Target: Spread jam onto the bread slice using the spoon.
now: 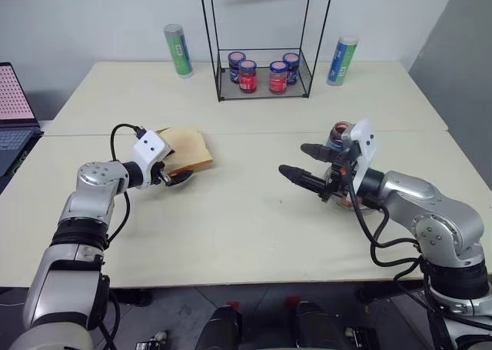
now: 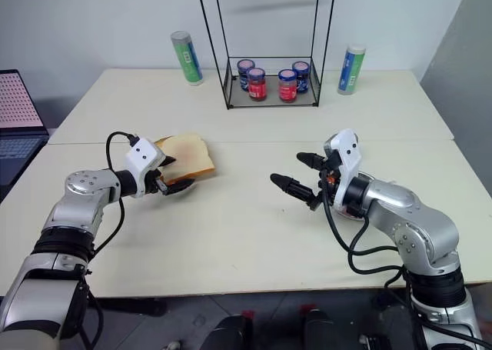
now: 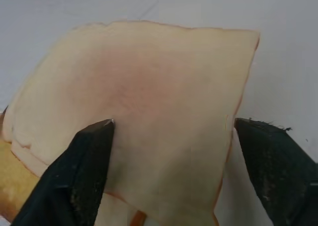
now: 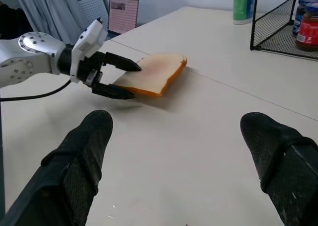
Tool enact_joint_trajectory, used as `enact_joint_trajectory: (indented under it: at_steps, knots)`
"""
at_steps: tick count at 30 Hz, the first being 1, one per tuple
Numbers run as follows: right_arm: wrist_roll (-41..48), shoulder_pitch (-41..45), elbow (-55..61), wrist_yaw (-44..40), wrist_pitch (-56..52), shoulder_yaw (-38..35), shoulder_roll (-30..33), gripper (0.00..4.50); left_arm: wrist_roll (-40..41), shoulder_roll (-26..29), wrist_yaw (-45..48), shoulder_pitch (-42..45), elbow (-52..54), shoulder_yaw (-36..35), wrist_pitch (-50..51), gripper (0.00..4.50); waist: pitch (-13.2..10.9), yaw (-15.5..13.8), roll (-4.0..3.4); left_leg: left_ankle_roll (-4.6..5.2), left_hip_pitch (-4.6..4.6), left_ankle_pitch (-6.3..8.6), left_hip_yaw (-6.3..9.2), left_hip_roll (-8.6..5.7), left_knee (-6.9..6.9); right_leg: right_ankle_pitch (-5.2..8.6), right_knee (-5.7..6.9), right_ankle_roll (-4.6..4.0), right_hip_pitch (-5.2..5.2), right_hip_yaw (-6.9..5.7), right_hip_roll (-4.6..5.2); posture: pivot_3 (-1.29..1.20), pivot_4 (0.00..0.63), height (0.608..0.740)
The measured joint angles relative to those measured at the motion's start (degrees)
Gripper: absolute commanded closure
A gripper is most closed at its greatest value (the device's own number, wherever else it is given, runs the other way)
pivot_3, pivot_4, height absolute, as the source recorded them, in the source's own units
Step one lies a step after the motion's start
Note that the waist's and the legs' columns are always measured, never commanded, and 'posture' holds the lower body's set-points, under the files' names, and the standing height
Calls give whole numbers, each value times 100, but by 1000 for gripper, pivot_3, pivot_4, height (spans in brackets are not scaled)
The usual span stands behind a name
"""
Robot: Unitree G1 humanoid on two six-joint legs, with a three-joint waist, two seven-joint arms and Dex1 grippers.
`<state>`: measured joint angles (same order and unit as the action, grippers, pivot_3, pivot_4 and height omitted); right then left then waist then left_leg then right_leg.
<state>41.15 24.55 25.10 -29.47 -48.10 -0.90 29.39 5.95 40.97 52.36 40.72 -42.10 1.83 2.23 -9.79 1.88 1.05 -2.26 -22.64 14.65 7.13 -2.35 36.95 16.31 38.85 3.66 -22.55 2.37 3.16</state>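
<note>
Pale bread slice (image 1: pixel 188 148) at left-centre of the desk (image 1: pixel 246 235) carries no jam yet. I have my left tool (image 1: pixel 171 171) half-open astride its edge, my right tool (image 2: pixel 300 175) wide and empty; spreading remains.

Pale cream bread slice (image 3: pixel 149 112) with tan crust; black-fingered tools; red- and blue-labelled jars (image 1: pixel 263 71).

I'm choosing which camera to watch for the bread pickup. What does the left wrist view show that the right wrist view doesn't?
Left wrist alone: the top bread slice close up, a faint pinkish tint at its centre, another slice edge beneath.

Right wrist alone: the whole left gripper open around the bread, the wire rack, a laptop.

Both: the bread and table.
</note>
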Motion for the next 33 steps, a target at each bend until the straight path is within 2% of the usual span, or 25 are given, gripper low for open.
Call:
enact_joint_trajectory:
  at_steps: [13, 16, 20, 26, 30, 33]
  knots:
    - [-38, -90, 37, 75, 14, -9, -71, 0, 349, -178, 218, 51, 44, -397, 361, 3709, 0, 5, 0, 0, -9, -1, 4, 1, 2, 0, 6, 0, -10, -1, 0, 0, 150, 740]
    - [-48, -101, 62, 73, 15, -3, -76, 0, 429, -189, 222, 47, 177, -461, 378, 4425, 0, 5, 0, 0, -9, -1, 5, 1, 3, 0, 7, 0, -11, -1, 0, 0, 150, 740]
    - [-99, -142, 62, 77, 17, -1, -73, 0, 452, -221, 169, 56, 454, -507, 409, 4492, 0, 3, 0, 0, -13, -1, 7, 2, 4, 0, 6, 0, -13, -2, 0, 0, 150, 740]
    - [-139, -308, 201, 264, 8, -195, -72, 0, 528, -482, 28, 308, 1734, -458, 667, 4492, -1, -13, 2, -1, -22, -1, 15, 3, 7, 0, 4, 0, -13, -5, 5, 0, 150, 740]
    - [82, -553, 564, 504, -167, -492, -71, 0, 316, -669, 105, 55, 2850, 125, 690, 4492, 0, -7, 1, -1, -22, -2, 14, 3, 5, 0, 3, 0, -15, 0, 5, 0, 150, 740]
    - [341, -824, 1019, 793, -374, -722, -99, 0, -222, -825, 225, -697, 3488, 977, 162, 4492, 10, 10, -18, 0, -6, -1, 1, 5, -4, 0, 1, -1, -8, 17, 5, 0, 150, 740]
